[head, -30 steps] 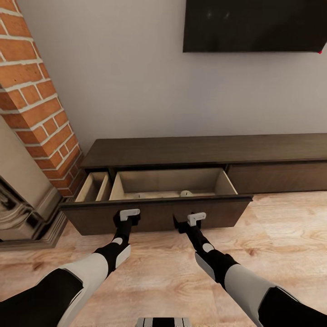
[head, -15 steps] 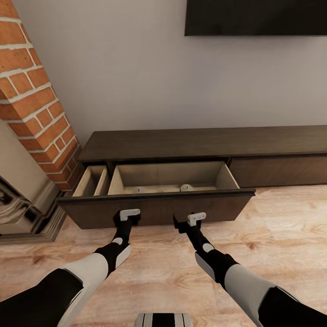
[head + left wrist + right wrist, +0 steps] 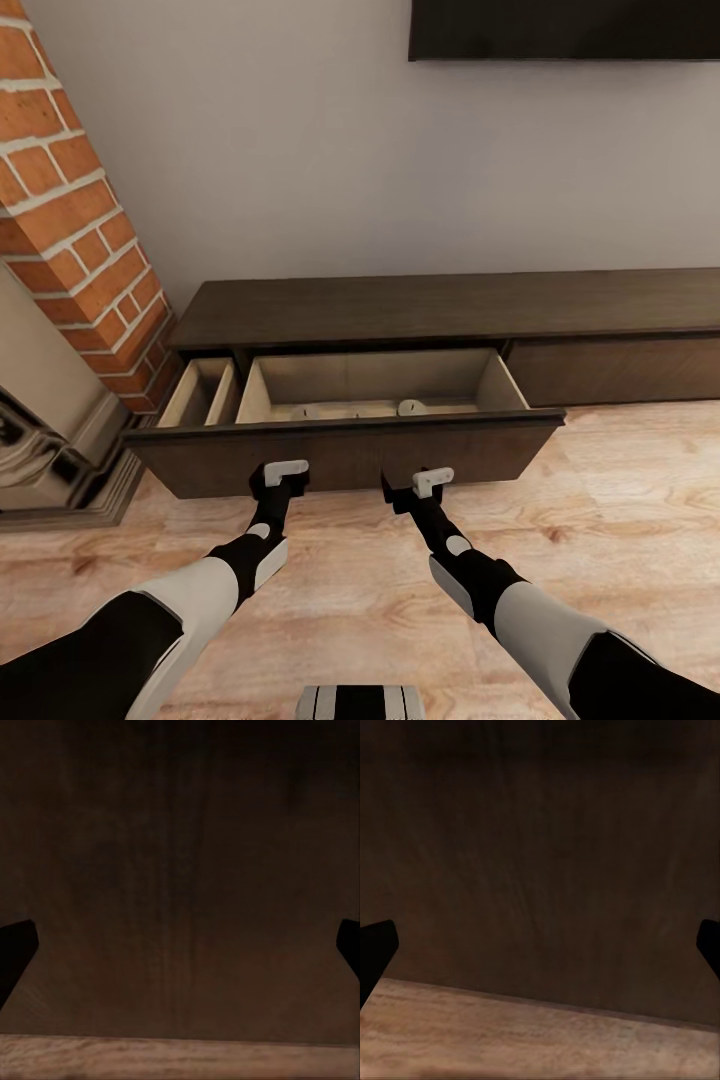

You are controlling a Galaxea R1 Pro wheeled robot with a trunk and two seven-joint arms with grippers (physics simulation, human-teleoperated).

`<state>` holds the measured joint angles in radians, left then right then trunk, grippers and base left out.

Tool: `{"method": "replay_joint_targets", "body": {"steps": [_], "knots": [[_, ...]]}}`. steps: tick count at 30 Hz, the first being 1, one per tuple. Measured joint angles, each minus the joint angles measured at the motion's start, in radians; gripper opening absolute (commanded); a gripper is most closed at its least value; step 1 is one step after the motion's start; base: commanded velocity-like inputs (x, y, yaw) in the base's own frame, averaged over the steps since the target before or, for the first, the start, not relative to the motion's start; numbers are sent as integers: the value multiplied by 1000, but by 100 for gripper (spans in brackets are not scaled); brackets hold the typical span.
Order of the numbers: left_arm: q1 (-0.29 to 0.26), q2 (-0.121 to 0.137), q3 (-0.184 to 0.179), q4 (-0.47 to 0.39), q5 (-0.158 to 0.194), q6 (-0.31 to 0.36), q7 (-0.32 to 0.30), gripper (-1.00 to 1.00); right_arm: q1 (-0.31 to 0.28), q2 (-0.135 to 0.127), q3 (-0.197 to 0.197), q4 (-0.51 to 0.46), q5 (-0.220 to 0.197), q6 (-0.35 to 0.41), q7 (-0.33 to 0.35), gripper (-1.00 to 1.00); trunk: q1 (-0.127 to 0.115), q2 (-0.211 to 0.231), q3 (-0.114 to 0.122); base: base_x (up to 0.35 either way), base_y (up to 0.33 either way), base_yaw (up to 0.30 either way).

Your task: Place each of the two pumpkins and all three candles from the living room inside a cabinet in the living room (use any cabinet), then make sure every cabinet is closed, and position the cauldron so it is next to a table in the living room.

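The long, low dark-brown cabinet (image 3: 450, 305) runs along the wall with its wide drawer (image 3: 350, 455) pulled out and its pale wood inside showing. Two small pale rounded tops (image 3: 409, 407) peek over the drawer front; I cannot tell whether they are candles. My left gripper (image 3: 285, 478) and right gripper (image 3: 425, 485) hover close to the drawer front, side by side. In both wrist views the dark drawer front (image 3: 180, 855) (image 3: 540, 832) looms near, and the left gripper (image 3: 180, 949) and right gripper (image 3: 540, 949) are open with nothing between the fingers. The pumpkins, cauldron and table are out of view.
A brick chimney (image 3: 70, 200) and a stone fireplace base (image 3: 50, 450) stand at the left, close to the drawer's end. A dark screen (image 3: 560, 25) hangs on the wall above. A closed drawer front (image 3: 620, 370) lies to the right, with wooden floor (image 3: 620, 500) in front.
The whole view has shifted, so the cabinet and screen sit a little higher in the picture. Both grippers hold their places before the drawer front, and the drawer stays open.
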<state>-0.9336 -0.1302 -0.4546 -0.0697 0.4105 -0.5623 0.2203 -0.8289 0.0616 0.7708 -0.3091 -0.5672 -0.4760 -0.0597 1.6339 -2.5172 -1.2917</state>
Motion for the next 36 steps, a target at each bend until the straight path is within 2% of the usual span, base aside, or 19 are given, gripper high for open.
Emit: {"method": "replay_joint_targets", "body": {"steps": [12, 21, 36], "knots": [[0, 0, -1, 1, 0, 1, 0, 100, 0, 0, 0, 0, 0, 0, 0, 100, 0, 0, 0, 23, 0, 0], [0, 1, -1, 2, 0, 2, 0, 100, 0, 0, 0, 0, 0, 0, 0, 100, 0, 0, 0, 238, 0, 0], [0, 3, -2, 2, -1, 0, 0, 100, 0, 0, 0, 0, 0, 0, 0, 100, 0, 0, 0, 31, 0, 0]]}}
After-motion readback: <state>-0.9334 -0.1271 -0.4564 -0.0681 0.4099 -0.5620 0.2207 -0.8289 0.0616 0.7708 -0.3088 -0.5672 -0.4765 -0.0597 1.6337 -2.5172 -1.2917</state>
